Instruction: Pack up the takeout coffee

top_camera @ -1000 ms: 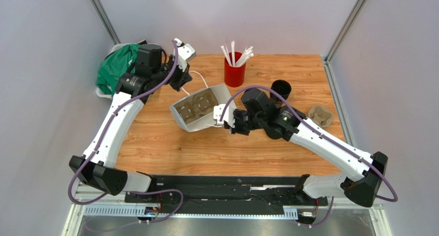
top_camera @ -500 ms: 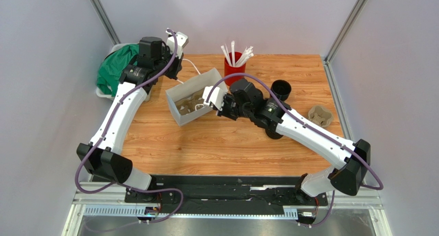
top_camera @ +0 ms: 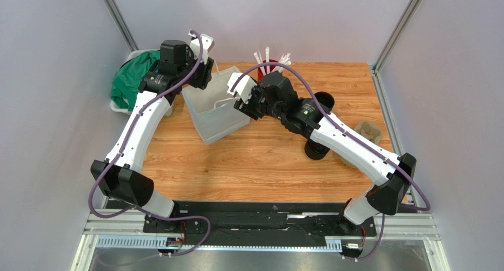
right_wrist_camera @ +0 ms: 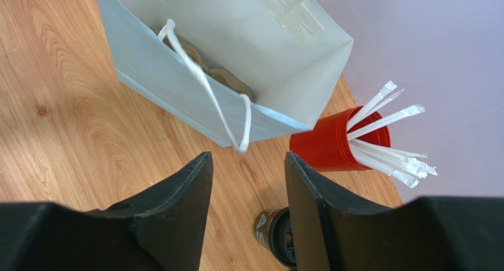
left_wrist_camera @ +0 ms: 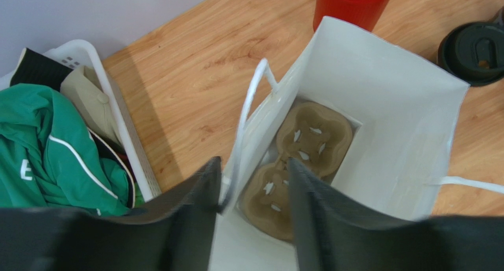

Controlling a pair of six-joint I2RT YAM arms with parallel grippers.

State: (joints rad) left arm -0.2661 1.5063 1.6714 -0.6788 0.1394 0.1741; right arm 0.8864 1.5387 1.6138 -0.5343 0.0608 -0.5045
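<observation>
Black, thin-walled and likely light yet crushable, the takeout coffee cup (left_wrist_camera: 479, 43) stands lidded on the table (left_wrist_camera: 195, 64) near the red cup (left_wrist_camera: 349, 5), outside the white bag (left_wrist_camera: 378, 88), so I would grip it mid-wall, gently, my left gripper (left_wrist_camera: 253, 176) spread astride the bag rim, my right gripper (right_wrist_camera: 247, 164) spread and empty.

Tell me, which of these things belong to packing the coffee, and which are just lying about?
Part of the job:
- black lidded coffee cup
- white paper bag
- pulp carrier at the bottom of the bag

Just lying about, as far as I can judge:
- red cup of straws
- spare carrier on the table
- green cloth in a white basket
</observation>
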